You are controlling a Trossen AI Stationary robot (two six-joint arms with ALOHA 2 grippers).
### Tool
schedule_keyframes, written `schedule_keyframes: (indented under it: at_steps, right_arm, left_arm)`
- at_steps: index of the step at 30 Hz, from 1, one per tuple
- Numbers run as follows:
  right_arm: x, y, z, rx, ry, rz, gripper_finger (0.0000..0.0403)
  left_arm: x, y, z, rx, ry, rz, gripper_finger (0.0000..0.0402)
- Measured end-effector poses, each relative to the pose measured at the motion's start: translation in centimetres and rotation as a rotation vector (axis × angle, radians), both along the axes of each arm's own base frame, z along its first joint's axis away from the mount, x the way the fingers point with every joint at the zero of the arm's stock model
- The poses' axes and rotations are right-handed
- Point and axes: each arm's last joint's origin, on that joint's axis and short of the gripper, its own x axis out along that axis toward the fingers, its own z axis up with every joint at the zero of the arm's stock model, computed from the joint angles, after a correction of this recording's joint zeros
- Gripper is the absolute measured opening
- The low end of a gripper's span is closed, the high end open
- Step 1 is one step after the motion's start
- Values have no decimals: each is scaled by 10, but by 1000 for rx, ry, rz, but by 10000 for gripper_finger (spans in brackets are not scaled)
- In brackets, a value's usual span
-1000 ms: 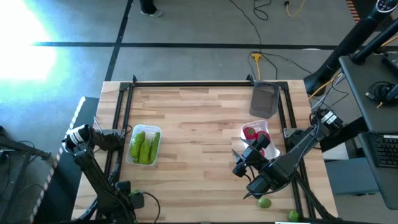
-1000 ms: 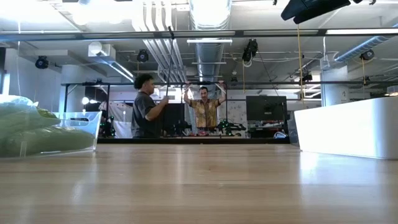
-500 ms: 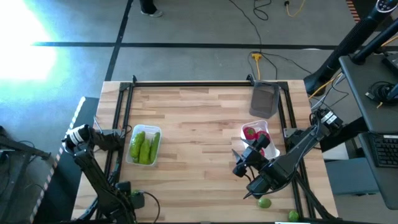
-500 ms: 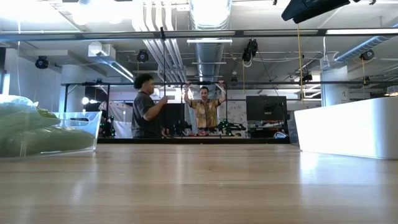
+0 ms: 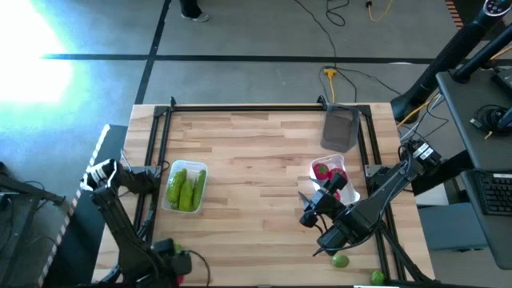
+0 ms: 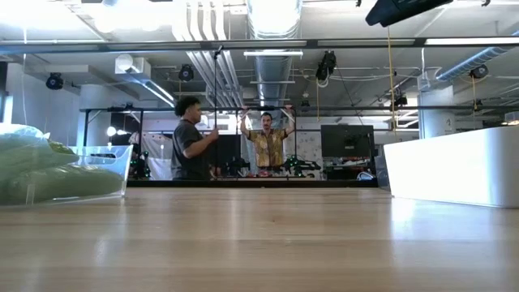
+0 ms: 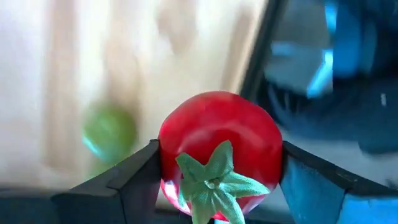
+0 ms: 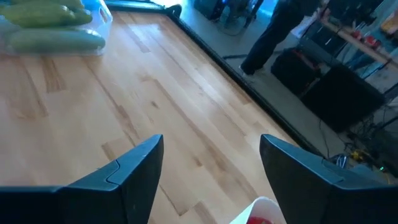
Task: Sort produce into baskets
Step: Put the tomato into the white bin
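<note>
My left gripper (image 5: pixel 176 272) is at the table's near left corner, shut on a red tomato (image 7: pixel 221 137) with a green top. A blurred green lime (image 7: pixel 109 130) lies on the table beyond it. My right gripper (image 5: pixel 308 210) is open and empty above the table, beside the whitish tray (image 5: pixel 346 182) that holds tomatoes (image 5: pixel 322 170). A clear tray (image 5: pixel 170 204) at the left holds cucumbers (image 5: pixel 186 188). A darker grey tray (image 5: pixel 340 128) stands at the far right. Two limes (image 5: pixel 341 260) (image 5: pixel 377 278) lie at the near right edge. My left gripper pinches the tomato by its two opposite sides (image 7: pixel 169 155) between its two fingers (image 7: pixel 134 180). The green top (image 7: pixel 214 180) faces back toward the wrist. The tomato fills the gap between the fingers, with the blurred table behind it.
A black frame (image 5: pixel 240 110) runs along the table's far, left and right edges. The middle of the wooden top (image 5: pixel 256 176) is bare. In the low view the cucumber tray (image 6: pixel 57 174) is at the left, a white tray wall (image 6: pixel 454 166) at the right, and people stand behind.
My left arm has shifted a little at the table's near left corner, and a bit of the tomato's red now shows by its gripper at the high view's bottom edge. My right arm has kept still.
</note>
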Motion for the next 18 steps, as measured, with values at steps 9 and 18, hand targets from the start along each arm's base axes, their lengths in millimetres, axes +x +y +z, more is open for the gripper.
schedule_keyframes:
  at_steps: [9,18]
  right_arm:
    - [17,14,-19,-61,63,71,250]
    - [30,28,-33,6,173,192,251]
  left_arm:
    - [80,68,-8,201,-171,-133,264]
    - [151,162,-58,263,-386,-147,264]
